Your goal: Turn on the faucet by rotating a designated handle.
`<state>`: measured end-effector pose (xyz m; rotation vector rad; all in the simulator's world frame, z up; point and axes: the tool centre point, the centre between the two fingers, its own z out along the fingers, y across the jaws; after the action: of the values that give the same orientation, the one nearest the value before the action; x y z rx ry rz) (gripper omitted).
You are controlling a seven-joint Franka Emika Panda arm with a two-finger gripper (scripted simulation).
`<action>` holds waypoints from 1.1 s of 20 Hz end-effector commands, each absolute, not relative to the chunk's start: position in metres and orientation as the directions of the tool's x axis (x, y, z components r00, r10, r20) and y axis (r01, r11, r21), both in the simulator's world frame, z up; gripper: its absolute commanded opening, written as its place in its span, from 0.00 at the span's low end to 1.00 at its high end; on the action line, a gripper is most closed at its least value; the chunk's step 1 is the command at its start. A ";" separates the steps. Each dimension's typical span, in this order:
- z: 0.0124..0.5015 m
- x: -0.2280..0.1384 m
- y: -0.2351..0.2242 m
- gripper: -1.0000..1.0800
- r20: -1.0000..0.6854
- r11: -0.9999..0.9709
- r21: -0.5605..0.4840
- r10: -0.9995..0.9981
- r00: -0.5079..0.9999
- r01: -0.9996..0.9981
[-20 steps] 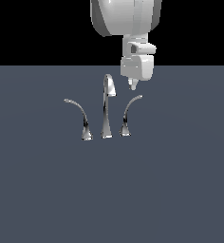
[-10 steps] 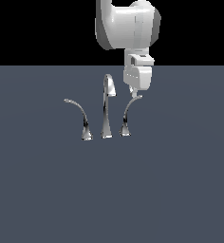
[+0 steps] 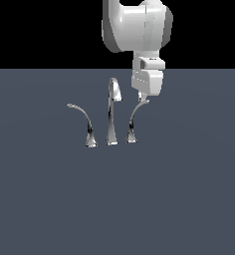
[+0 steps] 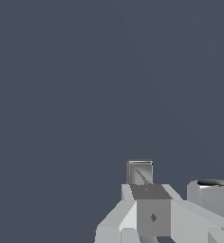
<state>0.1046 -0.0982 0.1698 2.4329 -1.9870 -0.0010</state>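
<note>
I've got the claw (image 3: 143, 94) right at the top of the handle (image 3: 135, 119). That's the short, steep chrome lever on the exterior view's right of the faucet (image 3: 111, 119), standing on the gray bench (image 3: 179, 199). The handle's thin tip looks like it touches the underside of the claw, or sits just beside it. Can't say for sure from this far off.

Is the claw open or closed? Can't tell. The exterior view is too small to see the tips, and the wrist view shows the fingers at the bottom w/ a thin sliver of chrome beyond them, over the handle's square base, prob. the handle tip.

The tall spout (image 3: 112, 112) stands in the middle and the long lever (image 3: 83, 122) sweeps out to the exterior view's left. Both are apart from the arm.

How far along? I'd say the reach is about done. The turn itself doesn't look started: the handle arches up steep from its base. So what's left is the main bit, pushing the tip around to rotate the lever.
</note>
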 end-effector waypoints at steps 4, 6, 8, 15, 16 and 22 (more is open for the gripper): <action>0.170 0.089 -0.109 0.00 0.000 -0.199 0.000 -0.980 0.199 -0.980; 0.170 0.084 -0.113 0.00 0.000 -0.199 0.000 -0.980 0.199 -0.980; 0.170 0.078 -0.116 0.00 0.000 -0.199 0.000 -0.980 0.199 -0.980; 0.170 0.072 -0.106 0.00 -0.001 -0.208 -0.009 -0.978 0.208 -0.978; 0.170 0.069 -0.107 0.00 -0.001 -0.207 -0.008 -0.978 0.207 -0.978; 0.170 0.050 -0.107 0.00 0.000 -0.203 -0.004 -0.979 0.203 -0.979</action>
<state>0.0606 -0.1078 0.1697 2.4464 -1.9880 0.0222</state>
